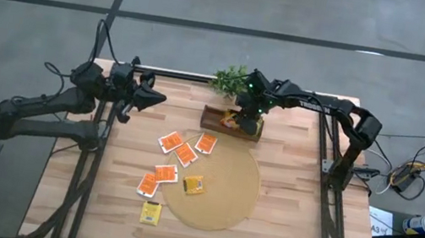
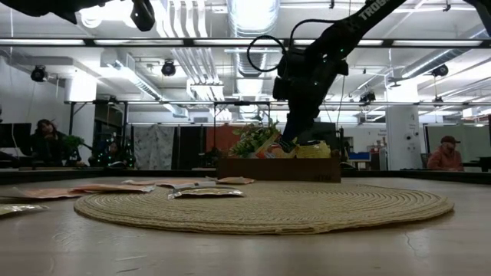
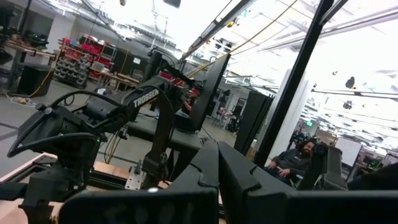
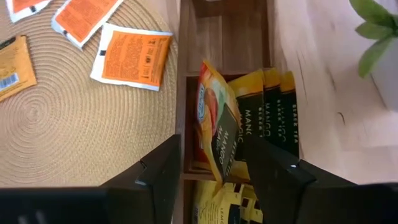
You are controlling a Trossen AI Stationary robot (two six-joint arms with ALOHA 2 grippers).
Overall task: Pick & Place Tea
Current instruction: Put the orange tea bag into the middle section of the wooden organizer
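Observation:
Several orange tea packets (image 1: 185,154) and two yellow ones (image 1: 193,185) lie flat on and beside the round tan mat (image 1: 217,197). A wooden box (image 1: 213,124) at the mat's far edge holds several yellow packets (image 4: 273,106) standing on edge. My right gripper (image 4: 211,180) slants down into the box, open, with one yellow packet (image 4: 216,146) leaning between its fingers. My left gripper (image 1: 152,97) hangs shut over the table's far left and holds nothing. My right gripper comes at the leaning yellow packet from above, slanting down, with one finger on each side of its upper part (image 4: 214,165). One finger (image 4: 158,177) stands clear of it. Whether the other finger (image 4: 270,168) touches it, I cannot tell. The packet's lower edge rests in the box.
A small green plant (image 1: 231,79) stands just behind the box, close to my right arm. Bare wood lies to the right of the mat and along the near edge. People sit in the room beyond the table.

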